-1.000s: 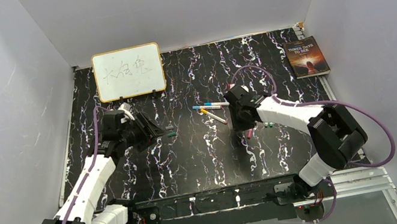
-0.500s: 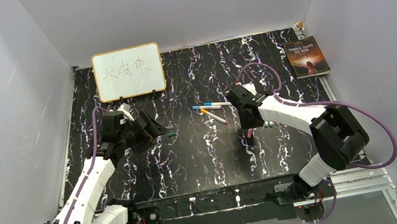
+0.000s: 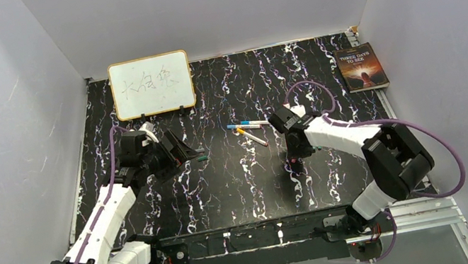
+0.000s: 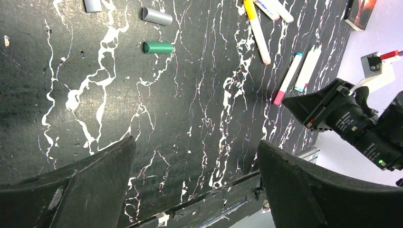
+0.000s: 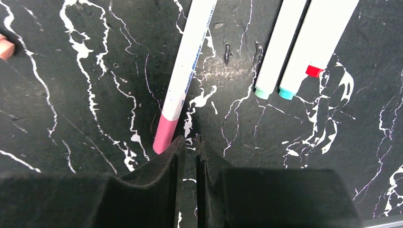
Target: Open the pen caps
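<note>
White pen [image 5: 185, 61] w/ pink end lies just beside right gripper [image 5: 190, 142], pressed nearly together, empty. Left gripper [image 4: 195, 156] spread wide; green cap [image 4: 158, 47] loose, upper left.

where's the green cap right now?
Left side of the table: the green cap lies loose beside a grey cap, just right of the left tool. In the left wrist view it's upper left.

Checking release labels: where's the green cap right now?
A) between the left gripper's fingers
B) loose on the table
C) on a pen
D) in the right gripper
B: the green cap lies by itself on the table, out ahead of the left gripper, whose fingers stand wide apart with nothing between them.
</note>
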